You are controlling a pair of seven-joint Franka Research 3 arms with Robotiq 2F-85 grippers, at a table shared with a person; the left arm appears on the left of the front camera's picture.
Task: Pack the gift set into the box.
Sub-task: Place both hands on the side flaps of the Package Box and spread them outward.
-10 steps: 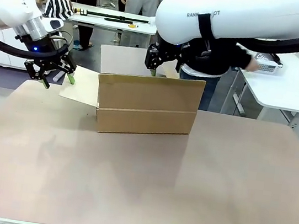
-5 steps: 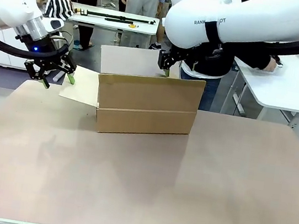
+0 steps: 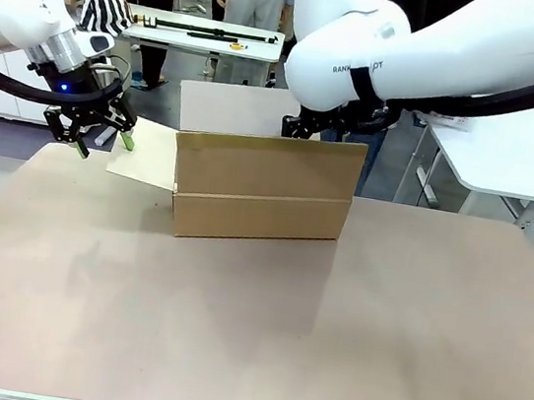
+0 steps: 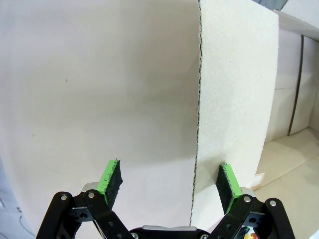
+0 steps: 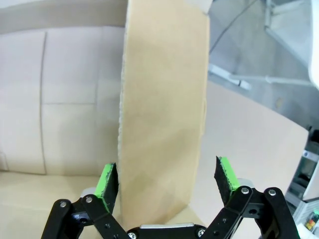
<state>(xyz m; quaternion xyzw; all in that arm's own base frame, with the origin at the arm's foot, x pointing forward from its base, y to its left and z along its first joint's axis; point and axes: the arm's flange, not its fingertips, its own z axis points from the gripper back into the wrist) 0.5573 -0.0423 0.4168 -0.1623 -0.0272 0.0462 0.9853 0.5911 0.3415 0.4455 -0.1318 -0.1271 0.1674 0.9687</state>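
1. Left gripper point(image 3: 104, 144): jaws spread wide, holding nothing. It hangs well above the table point(image 3: 246, 346), off the tabletop's 10 o'clock corner.
2. Left wrist view: the left gripper point(image 4: 169, 174) has both green pads point(image 4: 112, 178) in the clear. The cut edge of a pale cardboard sheet runs toward 12 o'clock between them, the sheet lying beyond the fingertips. Contact: none seen.
3. Front view: that sheet is the side flap point(image 3: 144, 155), folded out flat. The box point(image 3: 262, 199) lies at 3 o'clock from the left gripper and rests on the far half of the table, top open.
4. Right gripper point(image 3: 297, 128): jaws wide. It sits at the box's right end, 1 o'clock of the carton, partly hidden behind the front wall.
5. Right wrist view: the right gripper point(image 5: 167, 179) straddles an upright cardboard panel point(image 5: 164, 99). The panel is near the left pad and well apart from the right pad. Touching or not: cannot tell.
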